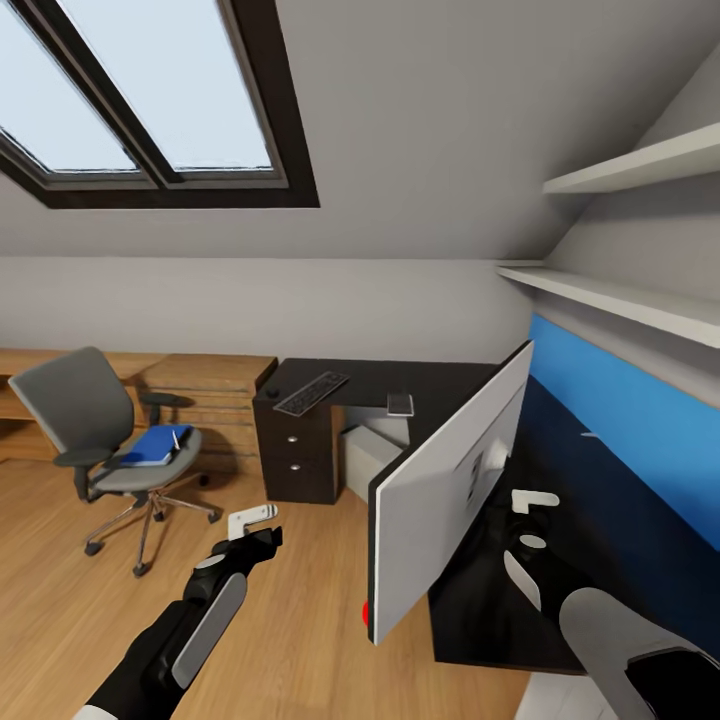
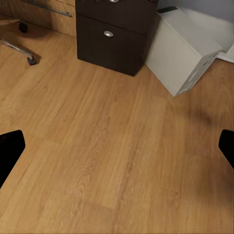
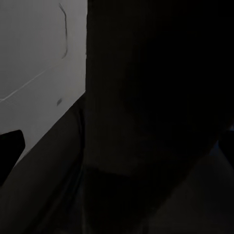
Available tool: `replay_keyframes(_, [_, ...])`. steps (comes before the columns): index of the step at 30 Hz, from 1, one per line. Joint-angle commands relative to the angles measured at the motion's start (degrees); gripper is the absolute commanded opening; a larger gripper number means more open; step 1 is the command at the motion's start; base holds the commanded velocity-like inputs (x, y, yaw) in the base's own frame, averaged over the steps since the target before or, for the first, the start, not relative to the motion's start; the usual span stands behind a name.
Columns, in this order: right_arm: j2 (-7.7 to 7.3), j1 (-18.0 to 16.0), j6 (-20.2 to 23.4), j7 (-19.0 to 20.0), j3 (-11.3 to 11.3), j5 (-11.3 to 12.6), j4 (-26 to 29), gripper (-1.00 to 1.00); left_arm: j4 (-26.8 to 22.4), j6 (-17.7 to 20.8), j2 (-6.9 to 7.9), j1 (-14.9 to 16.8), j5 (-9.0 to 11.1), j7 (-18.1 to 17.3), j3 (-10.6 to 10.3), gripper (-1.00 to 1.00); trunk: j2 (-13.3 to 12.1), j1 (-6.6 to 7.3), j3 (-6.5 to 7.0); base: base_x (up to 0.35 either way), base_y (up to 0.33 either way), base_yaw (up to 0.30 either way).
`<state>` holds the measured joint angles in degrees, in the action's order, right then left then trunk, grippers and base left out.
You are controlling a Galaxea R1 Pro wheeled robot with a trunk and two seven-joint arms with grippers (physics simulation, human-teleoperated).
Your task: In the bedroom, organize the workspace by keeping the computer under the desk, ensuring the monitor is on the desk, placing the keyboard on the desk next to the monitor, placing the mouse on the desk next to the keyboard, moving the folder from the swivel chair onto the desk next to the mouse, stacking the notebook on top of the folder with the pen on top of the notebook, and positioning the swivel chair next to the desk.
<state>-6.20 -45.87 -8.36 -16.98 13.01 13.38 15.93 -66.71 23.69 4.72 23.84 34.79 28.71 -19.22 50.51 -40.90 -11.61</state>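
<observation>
Left gripper (image 1: 255, 528) hangs over bare wooden floor (image 2: 112, 146) with its jaws spread wide and nothing between them; in the left wrist view its dark fingertips (image 2: 10, 146) sit at opposite edges of the picture with only planks between. Right gripper (image 1: 530, 510) reaches in behind the monitor (image 1: 450, 490), close to its stand, but whether it is closed on anything cannot be told, since the right wrist view is mostly dark.

That monitor stands on the near wing of the desk (image 1: 470, 620), turned edge-on, with its lower corner reaching past the desk's front edge over the floor. Open floor stretches from the left arm toward the swivel chair (image 1: 95, 430), which stands well apart from the desk, beside a wooden drawer chest (image 1: 205, 395). On its seat lies the folder (image 1: 152, 446), with the pen (image 1: 177, 437) on top.

Farther along the desk, the keyboard (image 1: 311, 392) lies at an angle above a dark cabinet (image 2: 114, 36) with round knobs. Just beside that cabinet, under the desk, the computer (image 2: 185, 51) stands on the floor. A small grey flat item (image 1: 400, 404), probably the notebook, rests on the desk right of the keyboard.

Blue back panel (image 1: 630, 420) runs along the desk's right side beneath two white shelves (image 1: 620, 300), and a skylight (image 1: 150, 100) sits in the sloped ceiling.
</observation>
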Motion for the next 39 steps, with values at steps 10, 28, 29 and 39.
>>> replay_keyframes(10, [-0.04,-0.05,-0.25,-0.25,0.49,0.59,0.01,1.0,-0.09,0.05,0.2,0.07,0.54,0.56,-0.21,1.0,0.06,-0.02,-0.09,0.045,-0.032,0.0])
replay_keyframes(28, [-0.01,-0.03,-0.13,-0.33,0.52,0.56,0.07,-1.0,-0.09,0.08,0.2,0.07,0.55,0.56,-0.21,1.0,0.06,-0.02,-0.09,0.001,0.0,0.0])
replay_keyframes(29, [0.02,-0.05,-0.1,-0.33,0.53,0.53,0.07,-1.0,-0.09,0.06,0.2,0.07,0.55,0.56,-0.21,1.0,0.06,-0.02,-0.09,0.0,0.0,0.0])
replay_keyframes(39, [0.04,-0.05,-0.07,-0.33,0.53,0.47,0.0,-1.0,-0.09,0.09,0.2,0.07,0.55,0.56,-0.21,1.0,0.06,-0.02,-0.09,-0.056,-0.202,0.0])
